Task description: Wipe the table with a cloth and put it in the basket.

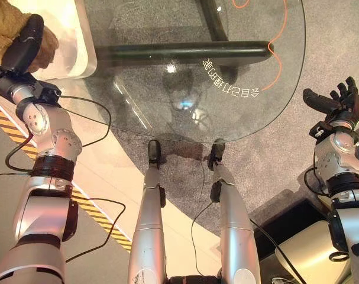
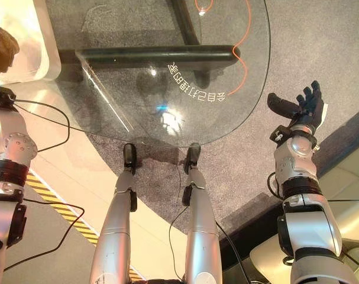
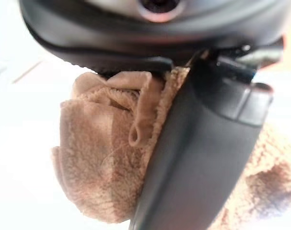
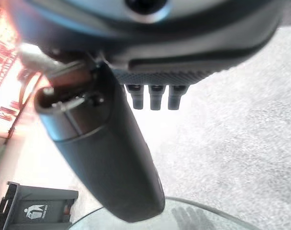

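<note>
My left hand (image 1: 22, 44) is up at the far left, shut on a brown fluffy cloth (image 1: 2, 29). In the left wrist view the thumb (image 3: 198, 158) presses across the bunched cloth (image 3: 97, 163), with the fingers hidden behind it. Hand and cloth hang over a white basket (image 1: 73, 53) that stands on the left part of the round glass table (image 1: 167, 100). My right hand (image 1: 336, 100) is held off the table's right edge, open, palm facing left and holding nothing. Its straight fingers (image 4: 155, 98) and thumb show in the right wrist view.
A dark frame bar (image 1: 185, 53) runs under the glass, an orange cord (image 1: 280, 47) curls near its right rim, and white lettering (image 1: 229, 80) marks the top. Grey carpet lies below. Yellow-black floor tape (image 1: 13, 133) runs at the left. A dark bin (image 4: 30, 211) stands farther off.
</note>
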Tool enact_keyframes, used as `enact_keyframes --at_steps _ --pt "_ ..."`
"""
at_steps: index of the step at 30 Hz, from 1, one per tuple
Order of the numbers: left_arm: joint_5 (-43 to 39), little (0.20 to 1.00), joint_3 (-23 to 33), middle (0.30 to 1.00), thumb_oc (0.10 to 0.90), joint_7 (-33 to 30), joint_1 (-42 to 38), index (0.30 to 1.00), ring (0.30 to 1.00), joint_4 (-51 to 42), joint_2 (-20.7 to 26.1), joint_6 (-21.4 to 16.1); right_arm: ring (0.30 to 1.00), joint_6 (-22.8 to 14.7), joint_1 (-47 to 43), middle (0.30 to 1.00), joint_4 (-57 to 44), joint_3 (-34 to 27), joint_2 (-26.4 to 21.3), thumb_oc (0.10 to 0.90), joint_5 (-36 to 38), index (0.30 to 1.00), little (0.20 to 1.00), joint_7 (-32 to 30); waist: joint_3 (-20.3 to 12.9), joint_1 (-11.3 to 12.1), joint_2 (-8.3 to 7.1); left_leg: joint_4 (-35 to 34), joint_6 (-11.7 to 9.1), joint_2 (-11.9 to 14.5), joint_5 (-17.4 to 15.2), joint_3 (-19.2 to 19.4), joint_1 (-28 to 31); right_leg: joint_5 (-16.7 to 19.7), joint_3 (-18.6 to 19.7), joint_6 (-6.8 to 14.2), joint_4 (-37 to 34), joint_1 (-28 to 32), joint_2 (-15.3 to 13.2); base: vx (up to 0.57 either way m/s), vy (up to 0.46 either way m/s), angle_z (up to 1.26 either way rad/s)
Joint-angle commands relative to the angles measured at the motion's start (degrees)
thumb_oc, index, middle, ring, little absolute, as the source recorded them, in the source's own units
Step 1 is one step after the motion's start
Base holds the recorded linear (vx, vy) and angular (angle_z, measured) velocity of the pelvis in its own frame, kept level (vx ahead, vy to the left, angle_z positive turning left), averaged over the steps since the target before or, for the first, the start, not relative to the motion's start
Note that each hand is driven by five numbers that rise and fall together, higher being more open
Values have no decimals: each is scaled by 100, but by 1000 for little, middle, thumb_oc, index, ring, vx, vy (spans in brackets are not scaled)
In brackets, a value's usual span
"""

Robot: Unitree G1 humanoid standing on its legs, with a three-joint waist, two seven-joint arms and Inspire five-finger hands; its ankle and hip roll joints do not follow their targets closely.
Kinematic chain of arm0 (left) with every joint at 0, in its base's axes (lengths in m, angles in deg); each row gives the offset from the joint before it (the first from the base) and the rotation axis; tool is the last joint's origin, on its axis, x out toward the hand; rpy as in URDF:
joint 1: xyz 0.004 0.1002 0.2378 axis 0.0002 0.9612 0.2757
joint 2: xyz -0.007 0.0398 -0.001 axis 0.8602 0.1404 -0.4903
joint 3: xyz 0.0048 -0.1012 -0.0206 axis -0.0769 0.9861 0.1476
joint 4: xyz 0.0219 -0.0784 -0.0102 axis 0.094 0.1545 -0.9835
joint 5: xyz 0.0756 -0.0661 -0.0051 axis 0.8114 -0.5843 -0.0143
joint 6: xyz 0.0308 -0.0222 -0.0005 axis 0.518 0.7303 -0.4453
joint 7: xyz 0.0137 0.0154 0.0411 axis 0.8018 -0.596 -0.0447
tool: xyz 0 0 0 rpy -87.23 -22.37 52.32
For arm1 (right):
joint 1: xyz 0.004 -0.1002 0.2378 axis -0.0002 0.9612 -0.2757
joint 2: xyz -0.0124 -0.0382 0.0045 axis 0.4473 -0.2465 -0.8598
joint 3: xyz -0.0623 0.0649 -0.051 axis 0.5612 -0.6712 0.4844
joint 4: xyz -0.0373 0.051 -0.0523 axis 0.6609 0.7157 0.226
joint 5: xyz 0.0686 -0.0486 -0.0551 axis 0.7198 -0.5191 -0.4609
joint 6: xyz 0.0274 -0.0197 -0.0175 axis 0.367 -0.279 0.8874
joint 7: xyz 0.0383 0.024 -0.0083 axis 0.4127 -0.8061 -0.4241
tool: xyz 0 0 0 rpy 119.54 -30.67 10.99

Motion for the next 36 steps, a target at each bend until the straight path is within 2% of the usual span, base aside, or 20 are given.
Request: enact_keyframes --at_steps 1,5,15,25,36 --pt "738 200 339 300 100 -371 -754 300 300 55 849 -786 900 -439 120 900 71 56 -458 800 165 900 900 168 -144 -91 198 532 257 -82 -253 281 -57 -348 49 21 268 332 145 0 0 0" --pt "1064 200 209 300 100 -740 -959 300 300 316 937 -619 900 -386 196 900 267 86 -384 800 153 900 900 342 -144 -127 198 554 260 -67 -267 289 -119 -371 66 4 280 276 173 0 0 0" --pt "1375 200 -50 300 100 -909 -1318 300 300 736 1063 -225 900 -126 432 900 947 136 -232 800 6 900 900 975 -144 -171 204 592 273 -41 -296 295 -191 -418 97 -25 329 198 207 0 0 0" --pt "1656 200 -415 300 100 -901 -1656 300 300 1174 1217 962 900 67 547 900 1330 257 -81 800 -200 900 900 1291 -144 -209 214 619 295 -30 -300 309 -244 -424 109 -41 337 158 233 0 0 0" --pt "1712 200 -608 300 100 -994 -1915 300 300 1706 1230 1778 900 94 557 900 1413 322 21 800 -303 900 900 1368 -144 -273 196 594 305 -24 -289 319 -298 -418 120 -45 322 93 253 0 0 0"
